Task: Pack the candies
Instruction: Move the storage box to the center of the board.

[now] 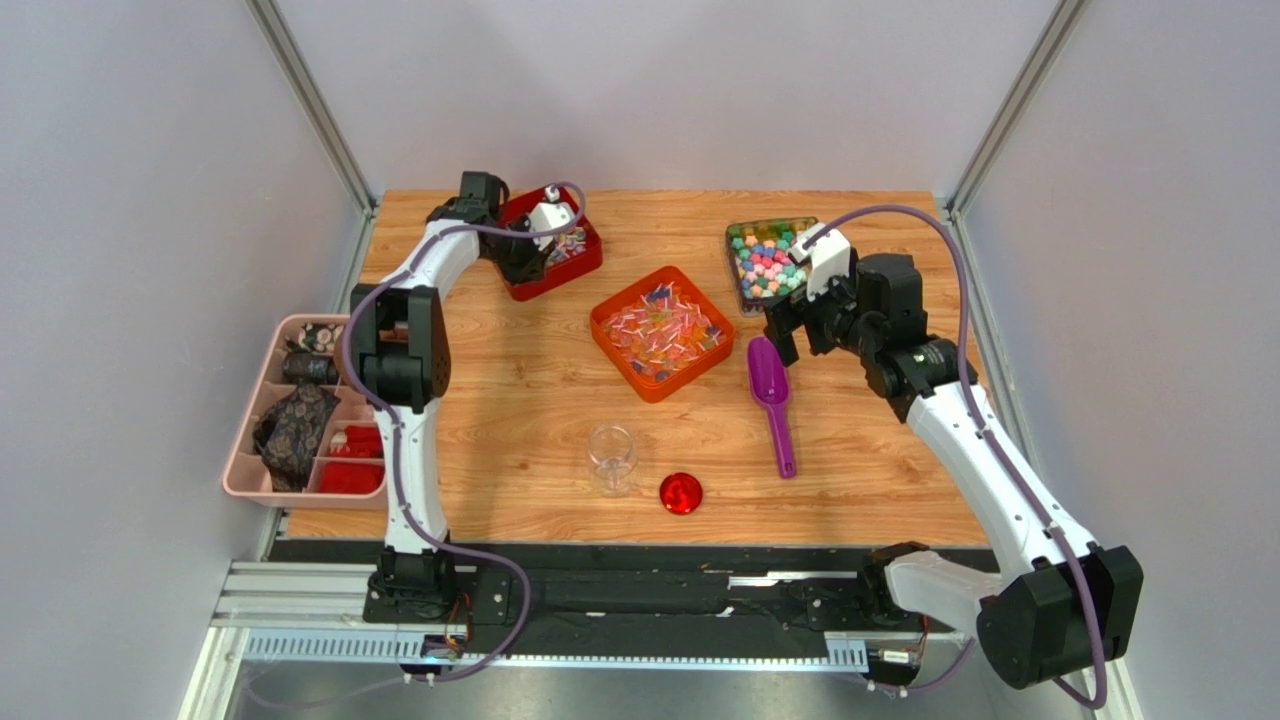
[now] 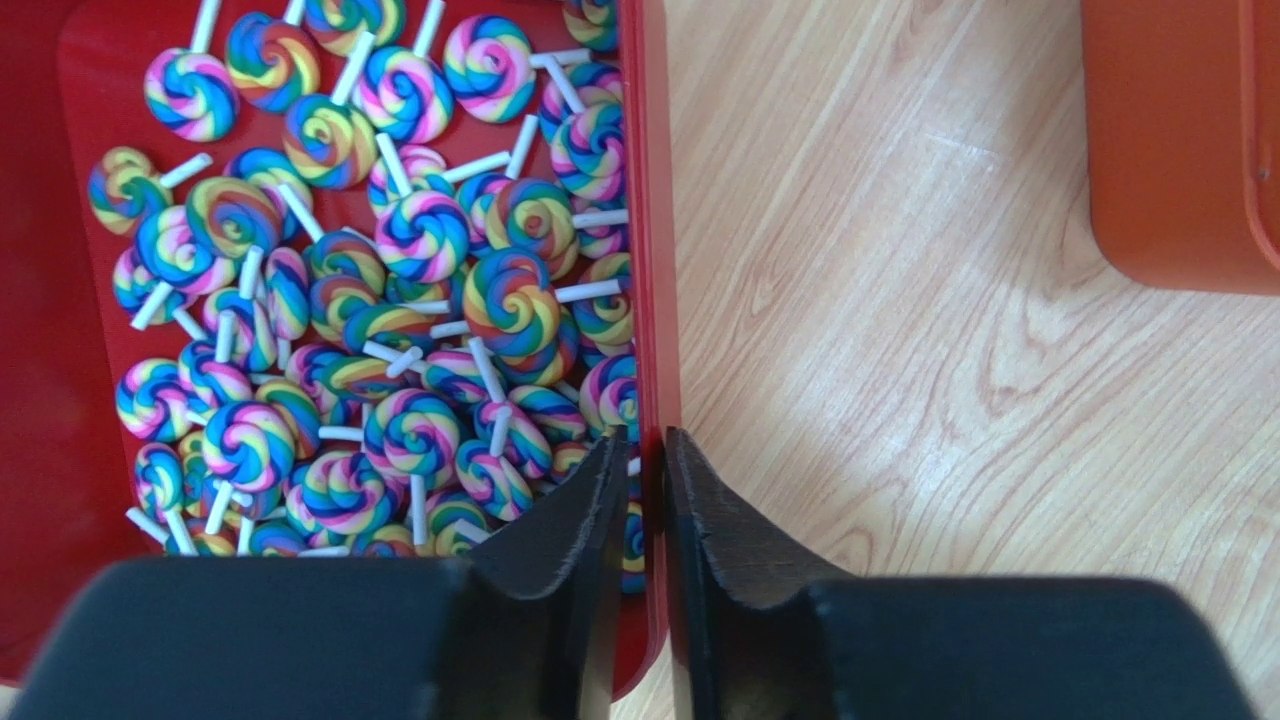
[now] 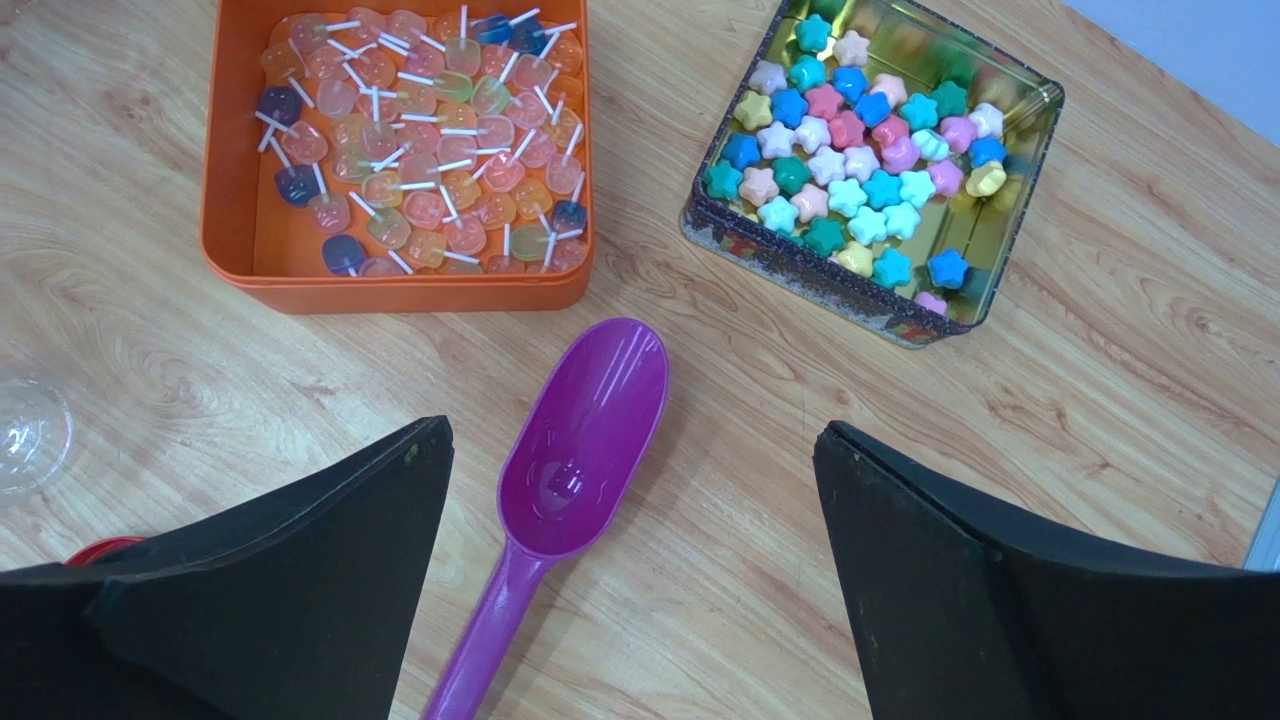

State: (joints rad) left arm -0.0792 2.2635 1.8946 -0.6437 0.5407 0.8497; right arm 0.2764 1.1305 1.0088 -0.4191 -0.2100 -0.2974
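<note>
Candies (image 3: 413,143) sit in three containers on the wooden table (image 1: 526,390), none of them in either gripper. Clear, pale lollipops on white sticks fill the orange tray (image 3: 241,270) at the middle of the table. Left of the orange tray and a little farther back stands a red tray (image 2: 655,225) heaped with rainbow swirl lollipops (image 2: 376,300). Right of the orange tray and farther back is a metal tin (image 3: 1037,113) holding star sweets (image 3: 857,165) in blue, pink, green and yellow.

The left gripper (image 2: 645,438) is at the red tray's side facing the orange tray, with one finger inside among the swirl lollipops and the other outside over bare wood. Its jaws stand narrow with the tray's wall between them; whether they pinch the wall cannot be told.

The right gripper (image 3: 631,432) hangs with its jaws spread wide, holding nothing, above a purple scoop (image 3: 579,435). This scoop lies flat just to the near right of the orange tray, bowl toward it.

On the near side of the orange tray stand a clear cup (image 1: 612,458) and, just beside it, a round red lid (image 1: 681,492). Well to the left of the orange tray, at the table's edge, sits a pink divided organiser (image 1: 241,450).
</note>
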